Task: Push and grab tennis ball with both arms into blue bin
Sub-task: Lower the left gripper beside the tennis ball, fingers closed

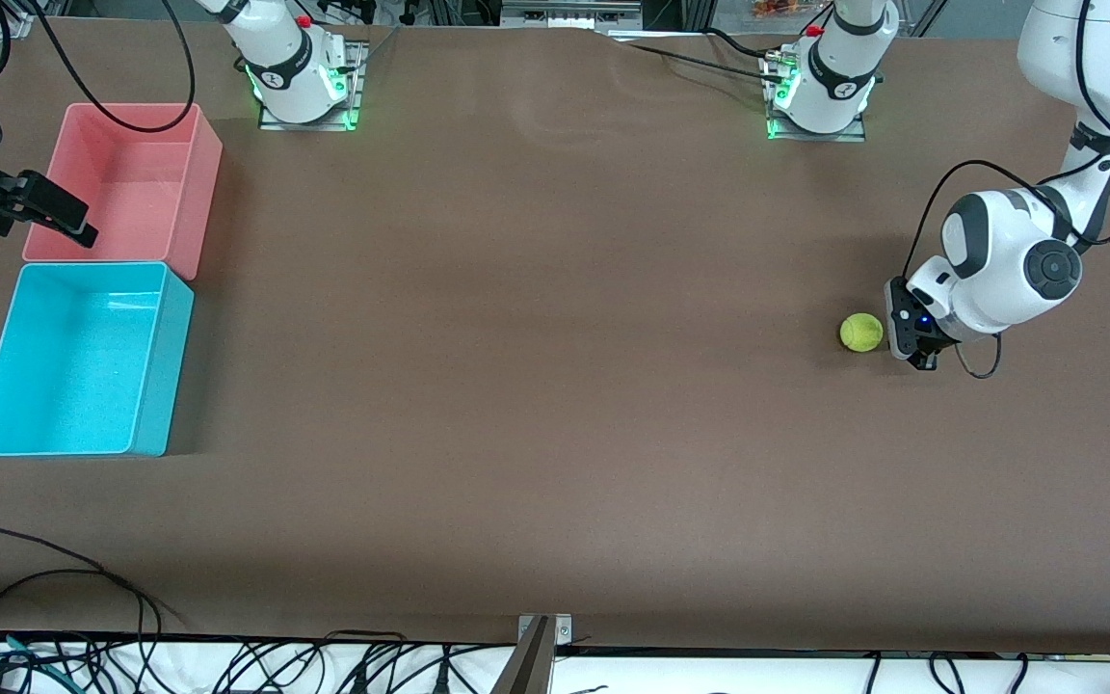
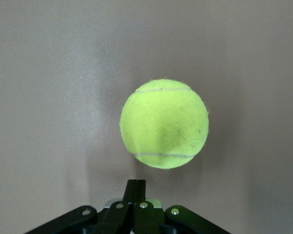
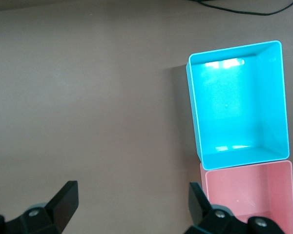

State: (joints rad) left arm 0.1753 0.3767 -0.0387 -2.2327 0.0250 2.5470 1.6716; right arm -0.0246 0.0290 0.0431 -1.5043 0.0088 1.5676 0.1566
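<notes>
Lying just beside left pincer: tennis ball

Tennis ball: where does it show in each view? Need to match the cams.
Front view: tennis ball on the brown table at the left arm's end, right beside the shut left gripper.
Left wrist view: ball mid-picture, just off the closed fingertips.
Right wrist view: not in it; only the blue bin and pink bin.
Shared landmark: the left gripper next to the ball, in the front and left wrist views.
</notes>
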